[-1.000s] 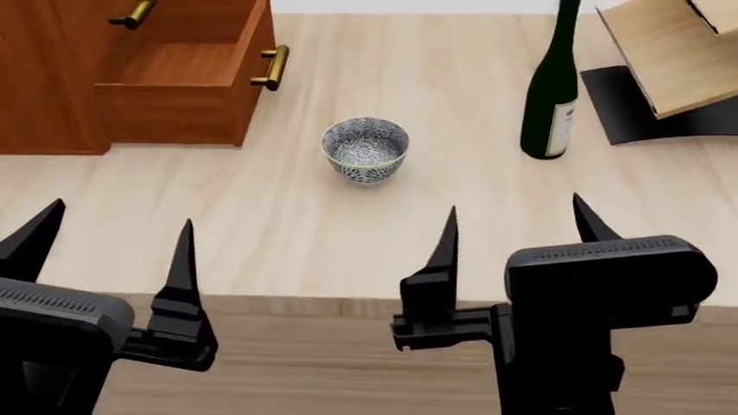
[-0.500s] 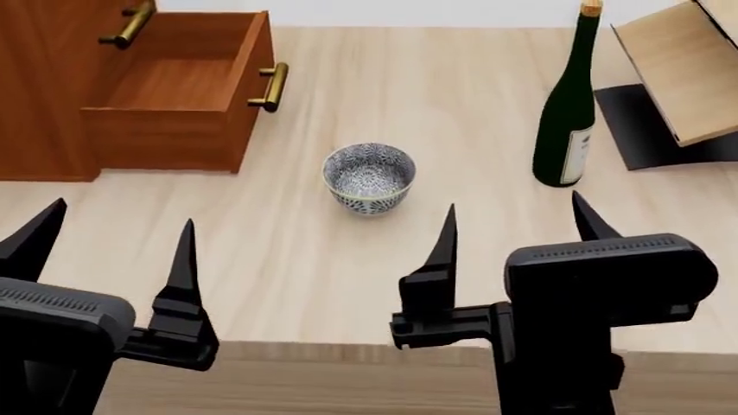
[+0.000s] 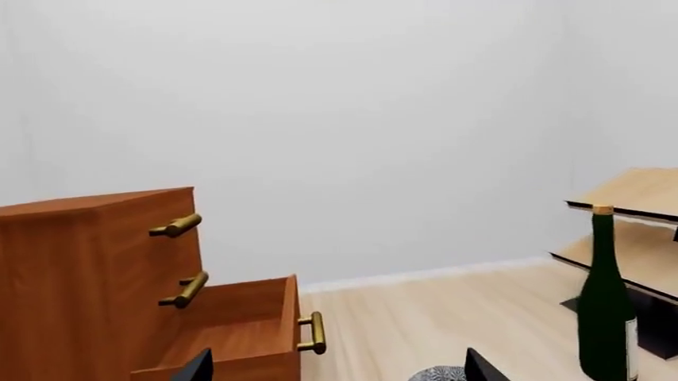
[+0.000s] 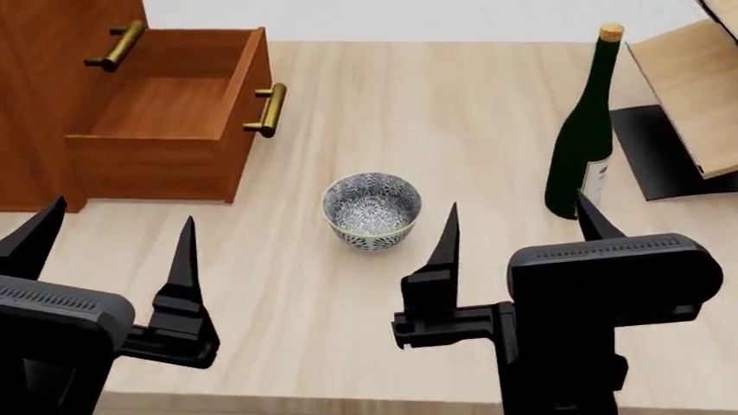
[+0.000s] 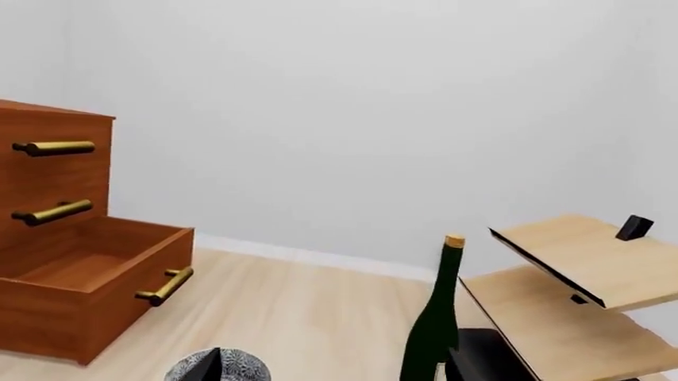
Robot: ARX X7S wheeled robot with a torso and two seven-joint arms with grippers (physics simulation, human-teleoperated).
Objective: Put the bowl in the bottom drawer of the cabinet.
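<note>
My left gripper (image 4: 110,251) and right gripper (image 4: 516,229) hang nearest me, jaws spread wide, both empty. Just beyond their tips the bowl (image 4: 371,210) sits upright on the table (image 4: 461,112), in front of the pulled-out bottom drawer (image 4: 168,112) of the cabinet (image 4: 47,52). I judge a pinch on the thin rim could slip or tip the bowl. The wine bottle (image 4: 585,130) stands near my right side; a wide swing could topple it. Farther off stands the plywood rack (image 4: 692,78).
</note>
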